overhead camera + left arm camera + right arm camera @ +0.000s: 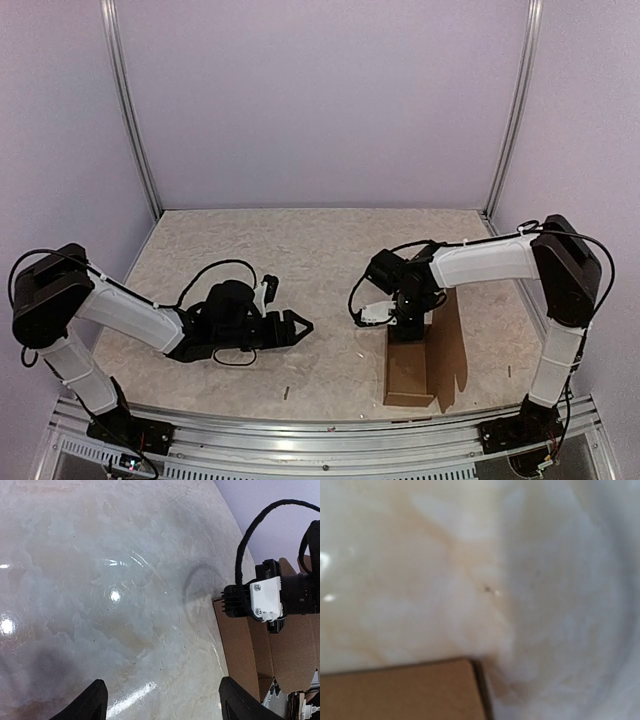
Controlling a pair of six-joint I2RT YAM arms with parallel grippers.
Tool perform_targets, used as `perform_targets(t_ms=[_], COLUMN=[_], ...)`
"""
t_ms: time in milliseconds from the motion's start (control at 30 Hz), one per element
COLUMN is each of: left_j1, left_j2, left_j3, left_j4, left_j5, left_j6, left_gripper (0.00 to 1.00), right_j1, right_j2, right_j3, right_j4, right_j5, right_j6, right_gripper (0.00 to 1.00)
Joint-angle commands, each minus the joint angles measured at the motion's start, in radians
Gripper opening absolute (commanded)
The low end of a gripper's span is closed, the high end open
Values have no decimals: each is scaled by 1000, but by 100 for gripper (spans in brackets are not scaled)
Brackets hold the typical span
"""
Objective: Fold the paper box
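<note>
On the table (pixel 300 250), near right, paper box (pixel 410 375): lying partly folded.
Right hand (pixel 404 324): hanging clenched over its far end; grasp unclear.
Left hand (pixel 298 327): hovering released, well apart.

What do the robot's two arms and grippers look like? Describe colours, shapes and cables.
Both the left arm and right arm have smooth white link covers between bulky black joint housings. Black cables loop loosely beside each forearm. Both the left gripper and right gripper are black, the left one's fingers wedge-shaped. A white screwed block sits on the right wrist.
</note>
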Motion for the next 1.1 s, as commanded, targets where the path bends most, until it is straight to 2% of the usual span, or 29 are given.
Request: perform_targets(t_ms=[0,67,233,333,433,567,633,700,733,767,800,833,900,1000,1067], left_j1=[-17,-22,-22,-21,-21,-22,-30,-41,-43,-43,-44,-44,-50,-64,-71], left_j2=[71,81,91,88,78,57,43,33,35,43,60,79,147,247,316], left_j3=[35,44,54,55,57,73,111,182,238,301,378,452,600,812,920], left_j4=[37,35,29,27,20,-14,-71,-166,-240,-320,-396,-467,-604,-727,-781], left_j5=[42,47,53,56,56,58,61,57,50,45,42,40,49,69,85], left_j6=[-27,-24,-17,-14,-4,48,140,285,366,442,519,580,700,841,895], left_gripper=[75,75,75,75,75,75,75,75,75,75,76,76,76,76,73], right_j1=[30,32,23,15,12,4,-2,-21,-36,-53,-77,-118,-189,-281,-313], right_j2=[-20,-29,-77,-90,-80,-96,-121,-170,-200,-233,-277,-322,-435,-614,-649], right_j3=[-83,-85,22,138,215,293,354,416,440,456,459,448,376,233,242], right_j4=[156,151,11,-110,-203,-256,-278,-272,-255,-224,-181,-126,-3,172,129], right_j5=[172,164,-44,-133,-144,-155,-166,-177,-182,-183,-185,-193,-235,-300,-337], right_j6=[-7,-6,6,-27,-62,-91,-100,-101,-98,-86,-72,-56,1,67,72], right_gripper=[0,2,15,34,50,56,58,61,66,77,95,99,100,100,100])
